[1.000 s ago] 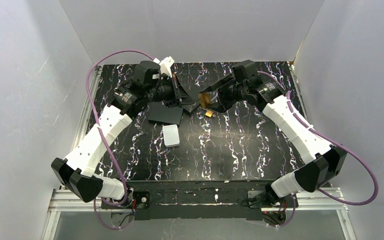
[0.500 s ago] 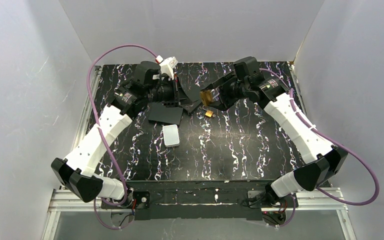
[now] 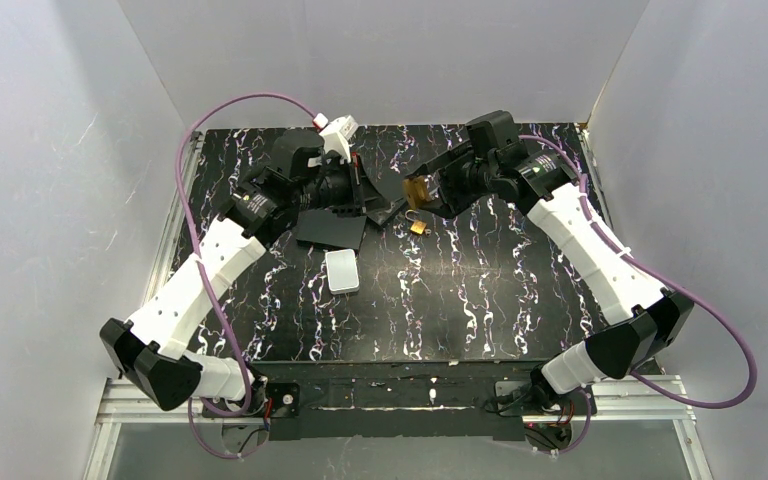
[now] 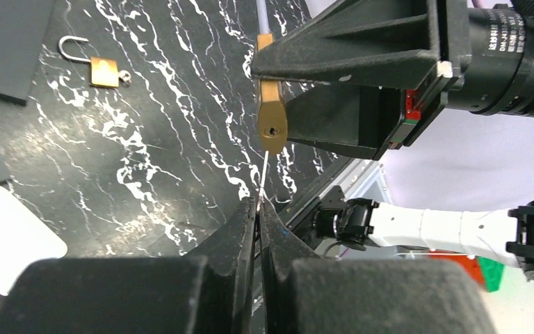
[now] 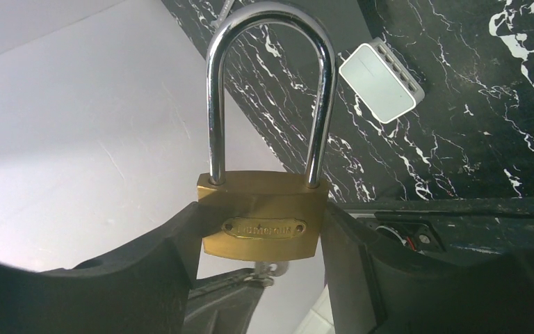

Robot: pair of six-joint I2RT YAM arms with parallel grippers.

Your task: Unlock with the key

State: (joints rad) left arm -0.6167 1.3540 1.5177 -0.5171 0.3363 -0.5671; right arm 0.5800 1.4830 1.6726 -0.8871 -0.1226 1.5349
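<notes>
My right gripper [image 5: 261, 226] is shut on a brass padlock [image 5: 263, 209] and holds it in the air with its steel shackle [image 5: 271, 83] closed. My left gripper [image 4: 259, 203] is shut on a thin silver key [image 4: 265, 174], seen edge-on. The key's tip reaches the lower edge of the padlock [image 4: 272, 122], just below the keyhole [image 4: 272, 130], which still shows. In the right wrist view the key [image 5: 268, 270] sits right under the lock body. In the top view the left gripper [image 3: 373, 205] and the right gripper [image 3: 418, 195] meet at the padlock [image 3: 413, 190].
A second small padlock [image 3: 418, 227] lies on the black marbled table [image 3: 480, 290] with its shackle open; it also shows in the left wrist view [image 4: 103, 69]. A white box [image 3: 341, 270] and a black sheet [image 3: 330, 230] lie near the left gripper.
The left gripper has stayed in place with the key. The right gripper has lifted the padlock slightly.
</notes>
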